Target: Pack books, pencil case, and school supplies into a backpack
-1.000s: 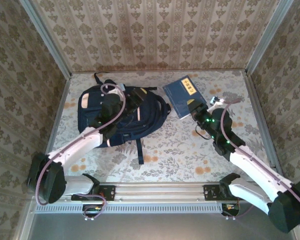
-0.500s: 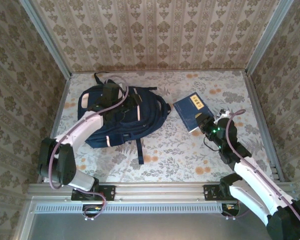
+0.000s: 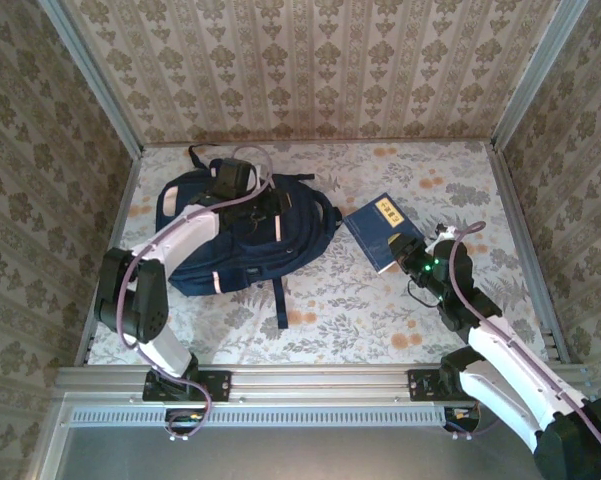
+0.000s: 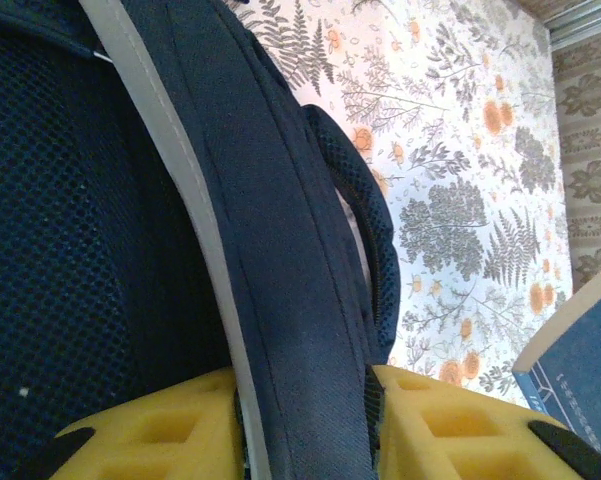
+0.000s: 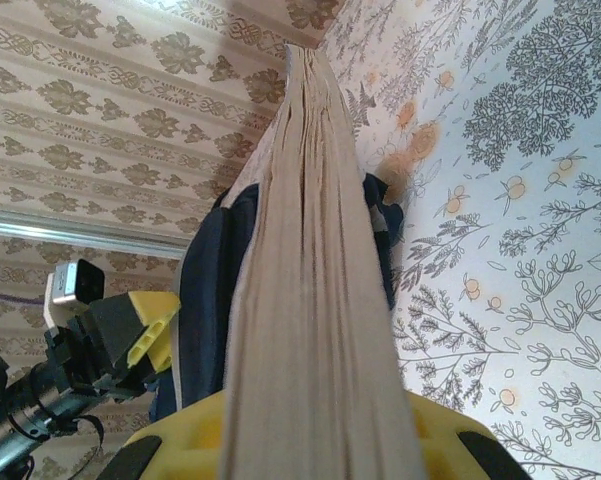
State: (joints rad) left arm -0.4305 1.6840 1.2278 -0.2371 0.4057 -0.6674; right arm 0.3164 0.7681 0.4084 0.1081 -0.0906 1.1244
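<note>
The navy backpack [image 3: 250, 240] with pale trim lies flat on the left of the table. My left gripper [image 3: 238, 190] sits just right of its middle. In the left wrist view its yellow fingers [image 4: 160, 440] are shut on a fold of the backpack's navy fabric [image 4: 300, 330] beside a pale stripe. My right gripper [image 3: 403, 250] is shut on the navy book with the yellow label [image 3: 378, 228], held on the table right of the backpack. In the right wrist view the book's page edge [image 5: 310, 300] runs between the yellow fingers [image 5: 450, 440], with the backpack [image 5: 205, 290] behind it. The other books, pencil case and supplies are out of view.
Floral cloth covers the table [image 3: 340, 300], with patterned walls close on three sides. A loose strap [image 3: 280, 300] trails from the backpack toward the near edge. The aluminium rail [image 3: 310, 380] with both arm bases runs along the front.
My left gripper has shifted a little over the backpack. My right gripper has drawn the book nearer and slightly left, toward the backpack.
</note>
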